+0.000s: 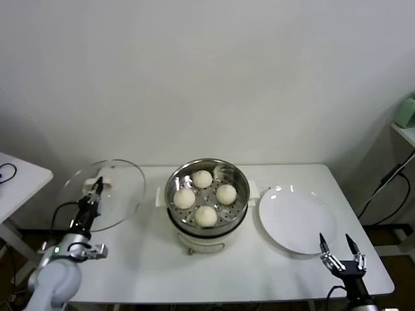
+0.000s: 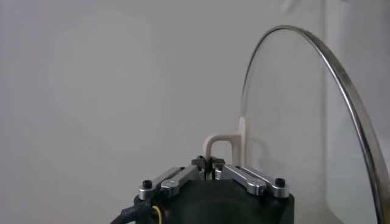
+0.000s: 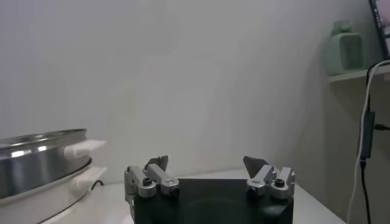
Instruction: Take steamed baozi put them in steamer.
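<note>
Several creamy-white baozi [image 1: 202, 179] lie on the perforated tray inside the shiny steel steamer [image 1: 241, 181], which stands on its cream base at the table's middle. At the table's left, my left gripper [image 1: 97, 189] is shut on the white handle [image 2: 219, 143] of the round glass lid [image 1: 126, 191]. The lid [image 2: 304, 122] is held roughly level, apart from the steamer. My right gripper [image 1: 338, 249] stands open and empty near the front right edge. In the right wrist view its jaws [image 3: 206, 163] are wide apart, with the steamer [image 3: 36, 158] off to one side.
A flat white plate [image 1: 295, 217] with nothing on it lies to the right of the steamer, just behind my right gripper. A second white table [image 1: 19, 178] stands at the far left. A shelf with a green object [image 1: 406, 113] is at the right wall.
</note>
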### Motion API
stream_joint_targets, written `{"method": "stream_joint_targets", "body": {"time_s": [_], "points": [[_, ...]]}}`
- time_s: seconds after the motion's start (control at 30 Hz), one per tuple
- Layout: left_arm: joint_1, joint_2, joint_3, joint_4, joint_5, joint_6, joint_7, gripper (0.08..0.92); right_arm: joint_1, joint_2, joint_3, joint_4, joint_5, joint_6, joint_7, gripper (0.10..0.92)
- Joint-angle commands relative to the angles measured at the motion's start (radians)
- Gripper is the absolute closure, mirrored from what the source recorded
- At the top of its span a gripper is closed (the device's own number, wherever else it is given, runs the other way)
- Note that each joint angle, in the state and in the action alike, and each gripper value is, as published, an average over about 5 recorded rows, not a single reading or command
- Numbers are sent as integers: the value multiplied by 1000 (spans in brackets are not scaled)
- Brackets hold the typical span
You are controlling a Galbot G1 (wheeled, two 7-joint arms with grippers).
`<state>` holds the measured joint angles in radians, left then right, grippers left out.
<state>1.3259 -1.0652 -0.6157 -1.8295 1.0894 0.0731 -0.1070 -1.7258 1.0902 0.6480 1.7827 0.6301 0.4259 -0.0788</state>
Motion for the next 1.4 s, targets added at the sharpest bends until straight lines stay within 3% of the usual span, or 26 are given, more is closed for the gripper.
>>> {"method": "stream_joint_targets", "body": {"time_s": [0.03,0.33,0.63,0.97,1.4], "points": [[-101,130,238,-261,-146,395,186,858,3,0,-19,-24,-60,-19,14,203],[-225,68,512,-234,-32,474,211,858,4,5,-19,-22,-65,-35,10,203],[-291,-71,695,-182,129,509,236,858,-3,5,-9,-15,-62,-33,8,203],[-342,-233,745,-78,196,541,254,858,-3,4,-6,-18,-63,-32,3,203],[-368,-300,776,-5,232,546,252,858,5,-7,-4,-33,-55,-29,2,203]]}}
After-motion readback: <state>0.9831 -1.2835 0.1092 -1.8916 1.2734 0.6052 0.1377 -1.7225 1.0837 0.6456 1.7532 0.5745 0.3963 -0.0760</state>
